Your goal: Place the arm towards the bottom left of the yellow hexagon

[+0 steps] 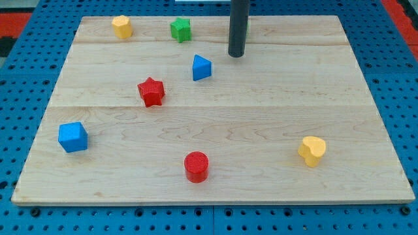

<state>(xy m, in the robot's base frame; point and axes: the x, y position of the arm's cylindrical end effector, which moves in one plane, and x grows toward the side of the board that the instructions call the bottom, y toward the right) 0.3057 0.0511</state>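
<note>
The yellow hexagon (121,27) sits near the board's top left corner. My tip (236,55) is in the upper middle of the board, far to the right of the hexagon and a little lower. It stands up and to the right of the blue triangular block (201,67) and touches no block. The green star (181,29) lies between the hexagon and my tip, near the top edge.
A red star (151,91) lies left of centre. A blue cube (72,137) sits at the left edge. A red cylinder (196,166) is at the bottom middle. A yellow heart-shaped block (312,150) is at the lower right. The wooden board (261,124) lies on a blue pegboard.
</note>
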